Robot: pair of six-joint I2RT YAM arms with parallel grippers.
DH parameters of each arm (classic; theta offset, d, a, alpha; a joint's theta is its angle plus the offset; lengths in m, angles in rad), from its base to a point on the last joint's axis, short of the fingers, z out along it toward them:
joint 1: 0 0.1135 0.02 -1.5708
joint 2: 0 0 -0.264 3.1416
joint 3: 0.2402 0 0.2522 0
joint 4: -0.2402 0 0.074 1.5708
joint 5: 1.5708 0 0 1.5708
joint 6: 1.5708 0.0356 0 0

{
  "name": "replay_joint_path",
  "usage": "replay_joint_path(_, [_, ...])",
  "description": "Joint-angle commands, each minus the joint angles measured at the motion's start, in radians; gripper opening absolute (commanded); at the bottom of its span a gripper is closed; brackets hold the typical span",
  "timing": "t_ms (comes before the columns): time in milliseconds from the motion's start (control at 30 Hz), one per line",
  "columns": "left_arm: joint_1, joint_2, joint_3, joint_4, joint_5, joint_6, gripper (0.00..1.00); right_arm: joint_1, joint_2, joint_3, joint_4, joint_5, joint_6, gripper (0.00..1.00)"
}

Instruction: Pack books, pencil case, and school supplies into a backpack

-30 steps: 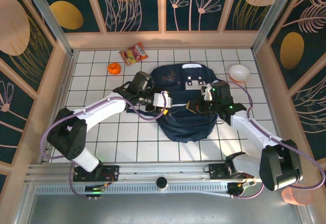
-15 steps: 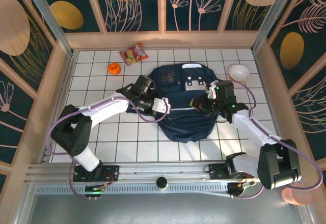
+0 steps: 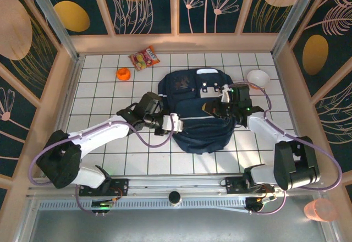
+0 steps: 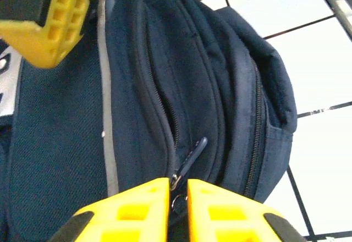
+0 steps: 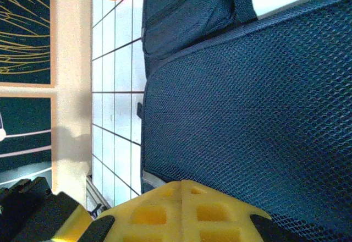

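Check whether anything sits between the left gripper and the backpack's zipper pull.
Nothing visible does. In the left wrist view the left gripper is right at the zipper pull on the backpack. Its jaws are nearly together, with the pull's metal ring in the slit between them.

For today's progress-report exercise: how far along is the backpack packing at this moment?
Done, apparently: on the tiled table lie a snack packet, orange object and bowl, none for packing. In hand: left gripper pinches the zipper pull; right gripper, shut, presses the backpack. Left: probably finishing the zip.
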Motion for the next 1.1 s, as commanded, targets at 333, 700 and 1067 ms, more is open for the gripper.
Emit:
replay_joint_path(333, [0.146, 0.248, 0.26, 0.226, -0.132, -0.609, 0.7, -0.313, -0.178, -0.007, -0.383, 0.108, -0.119, 0.46])
replay_joint_path(700, [0.173, 0.497, 0.487, 0.189, -0.46, -1.162, 0.75, -0.457, 0.107, 0.145, -0.19, 0.114, -0.23, 0.48])
replay_joint_path(1067, [0.173, 0.577, 0.403, 0.203, -0.444, -1.286, 0.74, -0.333, 0.341, 0.194, -0.074, 0.146, -0.241, 0.42])
